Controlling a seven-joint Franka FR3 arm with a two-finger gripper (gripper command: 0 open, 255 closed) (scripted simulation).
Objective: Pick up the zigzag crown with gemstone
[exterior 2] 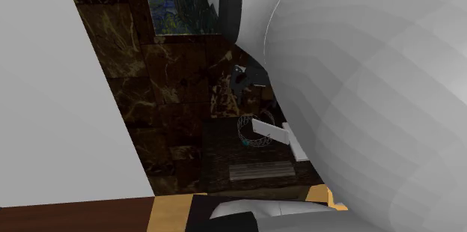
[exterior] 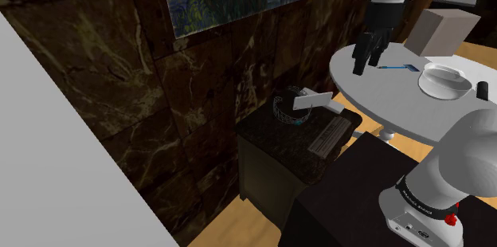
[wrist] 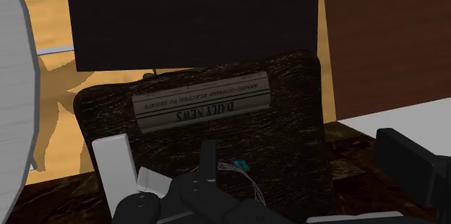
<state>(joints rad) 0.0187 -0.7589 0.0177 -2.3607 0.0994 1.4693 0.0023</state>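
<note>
Silvery crown (exterior: pixel 283 110), seemingly teal gem (wrist: pixel 242 165)

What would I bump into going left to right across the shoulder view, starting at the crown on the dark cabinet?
crown → folded newspaper → black claw → white bowl → small black post

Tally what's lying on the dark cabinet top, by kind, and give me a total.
Crown with a teal gem: 1
Folded newspaper: 1
White slabs: 2, the second next to the first
Total: 4
</note>
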